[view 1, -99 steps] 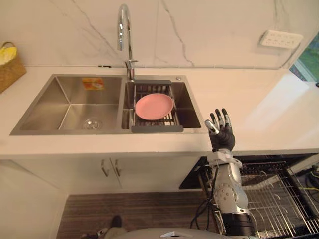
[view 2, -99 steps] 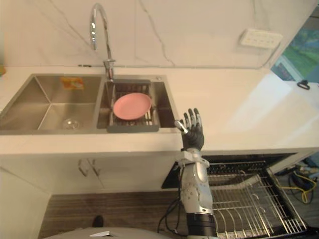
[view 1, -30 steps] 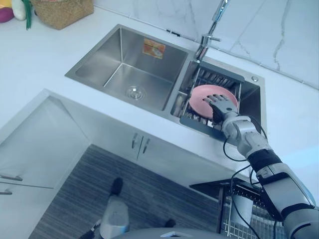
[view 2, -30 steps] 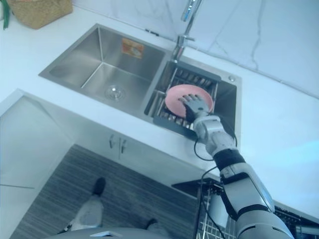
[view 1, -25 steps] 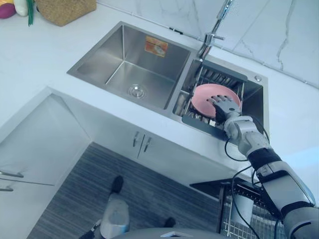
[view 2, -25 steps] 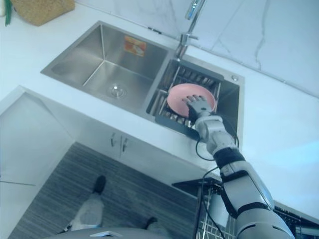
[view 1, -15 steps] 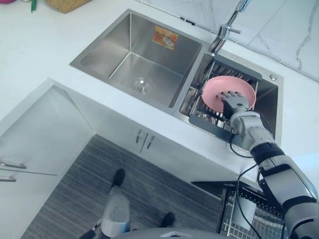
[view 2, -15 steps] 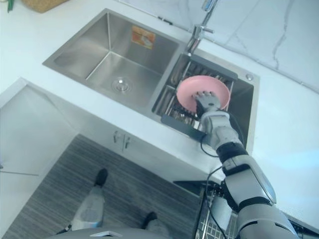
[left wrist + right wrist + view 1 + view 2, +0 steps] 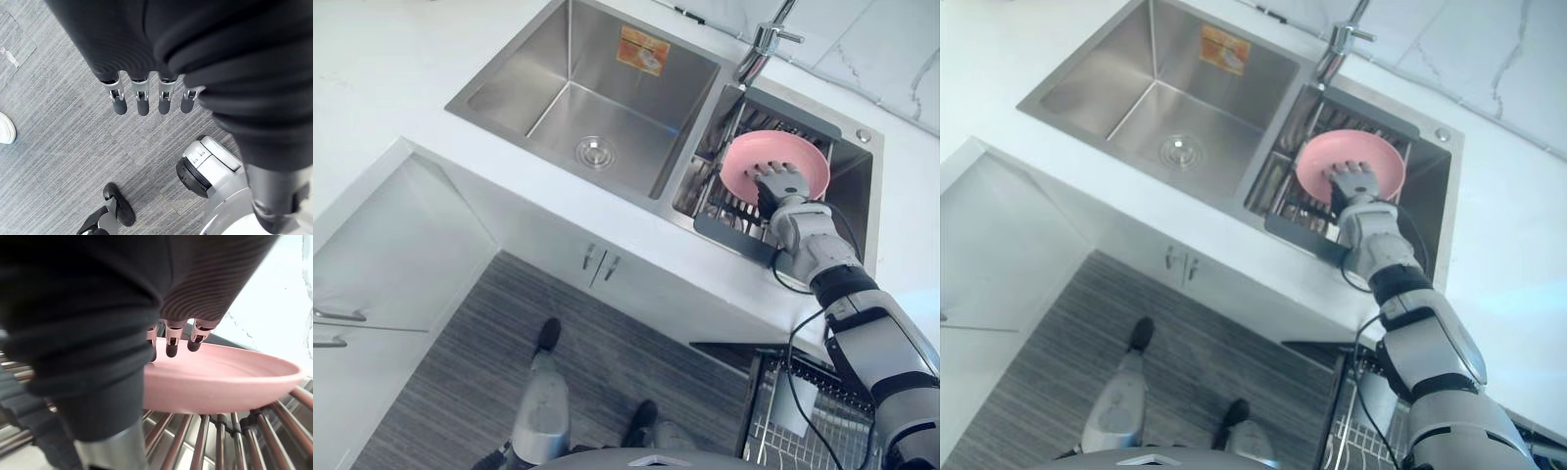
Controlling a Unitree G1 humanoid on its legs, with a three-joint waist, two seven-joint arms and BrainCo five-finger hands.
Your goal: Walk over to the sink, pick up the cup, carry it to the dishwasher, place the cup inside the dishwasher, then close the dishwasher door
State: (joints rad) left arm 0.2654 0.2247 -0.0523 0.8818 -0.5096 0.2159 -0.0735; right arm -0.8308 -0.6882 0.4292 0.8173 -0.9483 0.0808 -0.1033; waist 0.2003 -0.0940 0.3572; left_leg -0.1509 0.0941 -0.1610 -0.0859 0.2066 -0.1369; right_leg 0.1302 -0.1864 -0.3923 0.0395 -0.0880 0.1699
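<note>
No cup shows; a pink plate [image 9: 752,163] lies on the wire rack [image 9: 724,208] in the sink's right basin. My right hand [image 9: 781,186] reaches over the rack's front edge, above the near part of the plate. In the right wrist view its fingers [image 9: 171,344] hang relaxed and nearly straight, tips just above the plate [image 9: 230,377], and nothing is grasped. Its thumb is hidden. My left hand [image 9: 142,98] hangs at my side over the grey floor, fingers straight and holding nothing.
The left basin [image 9: 578,98] has a drain and a sticker on its back wall. The faucet [image 9: 764,44] rises behind the rack. White counter surrounds the sink. The pulled-out dishwasher rack [image 9: 793,431] is at lower right, below the counter, beside the cabinet doors [image 9: 599,262].
My right hand went from the counter edge, fingers spread, to above the plate in the sink. Over the last second it stayed there while the camera shifted.
</note>
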